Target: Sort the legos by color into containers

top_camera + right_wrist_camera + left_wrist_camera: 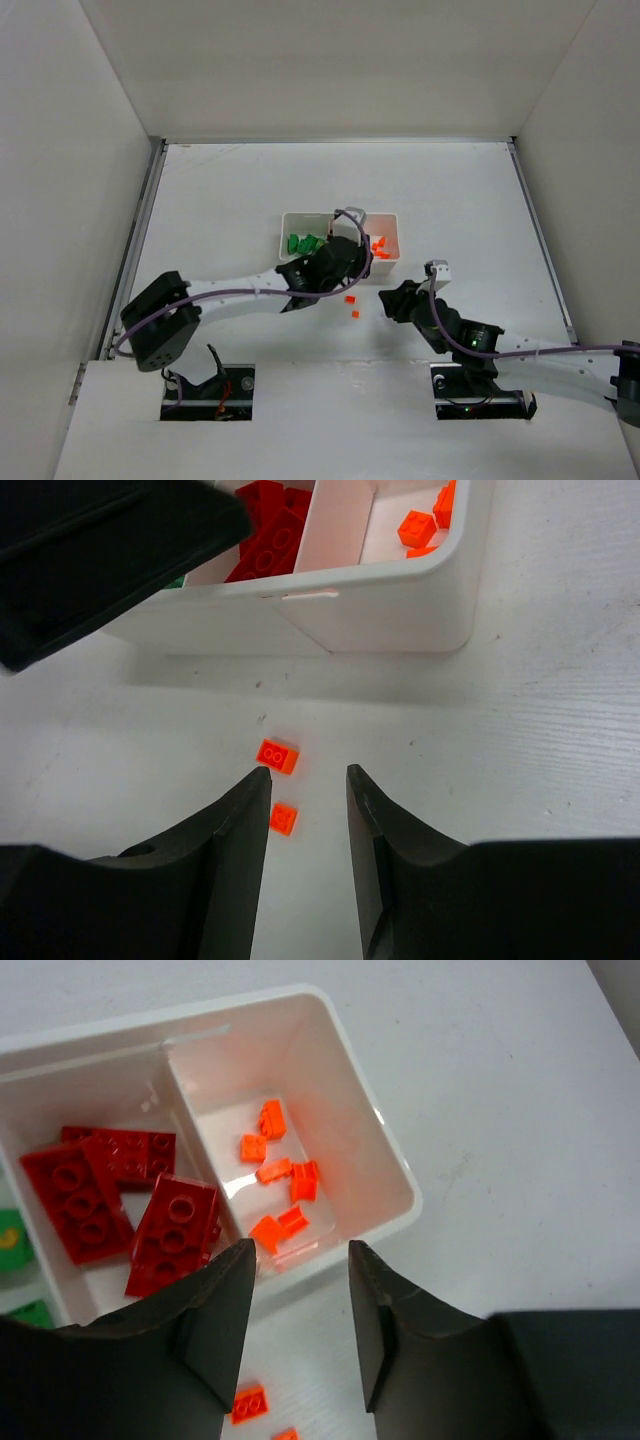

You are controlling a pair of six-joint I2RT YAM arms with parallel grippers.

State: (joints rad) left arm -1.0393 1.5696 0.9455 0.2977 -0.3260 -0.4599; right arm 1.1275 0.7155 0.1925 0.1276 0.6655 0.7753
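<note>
The white tray (300, 214) holds green legos (303, 242) in its left compartment, red bricks (95, 1195) in the middle one and small orange pieces (283, 1175) in the right one (380, 246). Two orange pieces (351, 300) lie on the table just in front of the tray, and show in the right wrist view (277, 755) and the left wrist view (249, 1403). My left gripper (354, 258) (297, 1255) is open and empty over the tray's near edge. My right gripper (385, 299) (307, 772) is open and empty, low over the table right beside the two loose pieces.
The left arm (100, 550) reaches across in front of the tray, close to my right gripper. The tray's front wall (380, 620) stands just beyond the loose pieces. White walls enclose the table on the left, right and back.
</note>
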